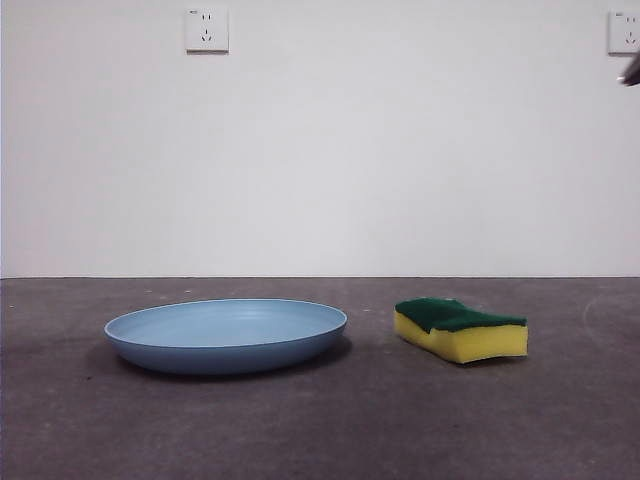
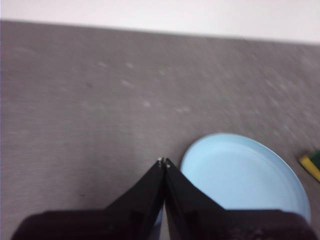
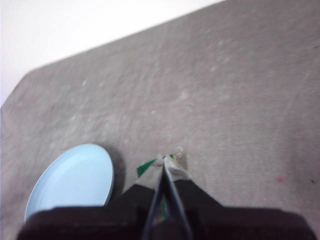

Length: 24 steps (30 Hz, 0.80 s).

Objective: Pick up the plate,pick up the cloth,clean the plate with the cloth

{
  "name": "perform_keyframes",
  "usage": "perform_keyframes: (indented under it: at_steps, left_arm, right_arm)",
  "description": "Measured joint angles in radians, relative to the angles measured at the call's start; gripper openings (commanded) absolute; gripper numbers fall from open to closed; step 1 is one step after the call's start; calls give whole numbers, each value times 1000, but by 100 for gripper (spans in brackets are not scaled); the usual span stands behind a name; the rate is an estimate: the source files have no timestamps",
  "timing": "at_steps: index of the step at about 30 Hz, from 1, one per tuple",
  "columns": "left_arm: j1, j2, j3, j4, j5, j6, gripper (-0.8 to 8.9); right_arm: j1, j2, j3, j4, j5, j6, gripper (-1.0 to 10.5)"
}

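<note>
The light-blue plate lies flat on the dark table, left of centre in the front view. To its right, a small gap away, sits the cloth, a yellow sponge with its green layer on top. My left gripper hangs shut and empty high above the table, beside the plate; a corner of the cloth shows past the plate's far side. My right gripper is also shut and empty, high over the cloth, which its jaws mostly hide. The plate lies to one side.
The grey table runs back to a white wall with two sockets. A dark arm tip shows at the top right corner of the front view.
</note>
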<state>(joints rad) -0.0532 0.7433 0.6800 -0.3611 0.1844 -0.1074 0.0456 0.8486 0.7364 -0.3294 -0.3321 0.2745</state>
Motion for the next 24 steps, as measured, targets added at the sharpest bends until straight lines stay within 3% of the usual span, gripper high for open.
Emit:
perform_keyframes:
  at_steps: [4,8,10,12,13,24]
  left_arm:
    - [0,143,109,-63,83,14,-1]
    - [0,243,173,-56,134,18,24]
    - [0,272,182,-54,135,18,167]
    - [-3,298,185,-55,134,17,352]
    - [-5,308,186,-54,135,15,389]
    - [-85,549,237,-39,135,2,385]
  right_arm:
    - [0,118,93,-48,-52,-49,30]
    - [0,204,157,-66,-58,-84,387]
    - [0,233,175,-66,-58,-88,496]
    - [0,254,186,-66,-58,-90,505]
    - [0,259,186,-66,-58,-91,504]
    - [0,261,187,-85,-60,-92,504]
